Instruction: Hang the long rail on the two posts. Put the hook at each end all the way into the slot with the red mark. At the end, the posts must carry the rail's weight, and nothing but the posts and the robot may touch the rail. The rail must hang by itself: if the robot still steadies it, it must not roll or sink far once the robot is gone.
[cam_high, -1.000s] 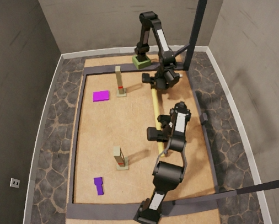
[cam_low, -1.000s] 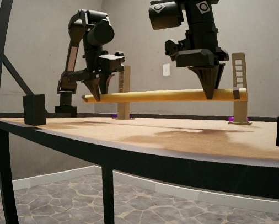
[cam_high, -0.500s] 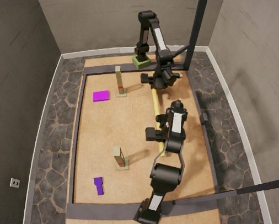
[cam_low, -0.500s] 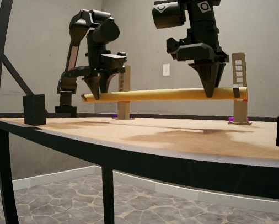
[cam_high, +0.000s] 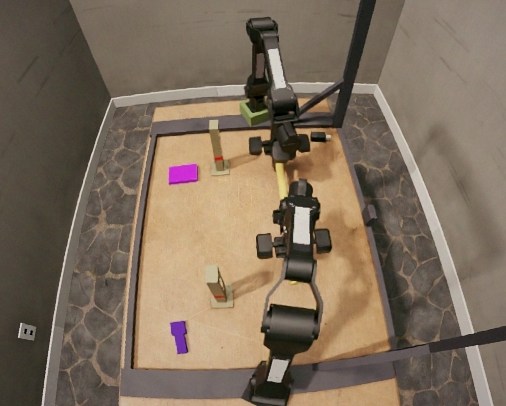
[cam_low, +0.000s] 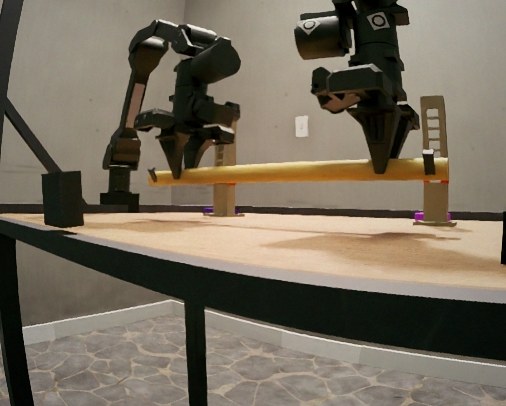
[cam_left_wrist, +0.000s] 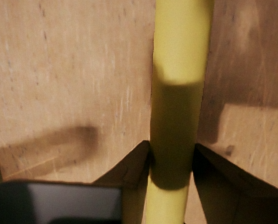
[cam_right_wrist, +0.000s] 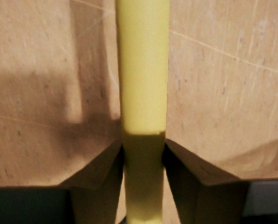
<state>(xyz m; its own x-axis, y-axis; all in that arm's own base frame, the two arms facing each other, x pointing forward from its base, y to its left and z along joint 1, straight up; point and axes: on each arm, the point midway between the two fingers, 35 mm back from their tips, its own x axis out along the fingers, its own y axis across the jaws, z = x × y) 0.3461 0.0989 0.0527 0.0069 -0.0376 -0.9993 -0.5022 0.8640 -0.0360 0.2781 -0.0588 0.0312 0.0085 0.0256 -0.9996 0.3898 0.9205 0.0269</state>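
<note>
The long yellow rail is held level above the table, away from the posts on their slotted side. A dark hook shows at its right-arm end and another hook at its left-arm end. The left gripper is shut on the rail near one end. The right gripper is shut on it near the other. The posts, one on the right arm's side and one on the left arm's side, stand upright with red marks low down. The arms hide both grips in the top view.
A magenta block lies behind the right arm's post and a purple block lies beyond the left arm's post. A raised dark frame edges the table. A green block is by the right arm's base.
</note>
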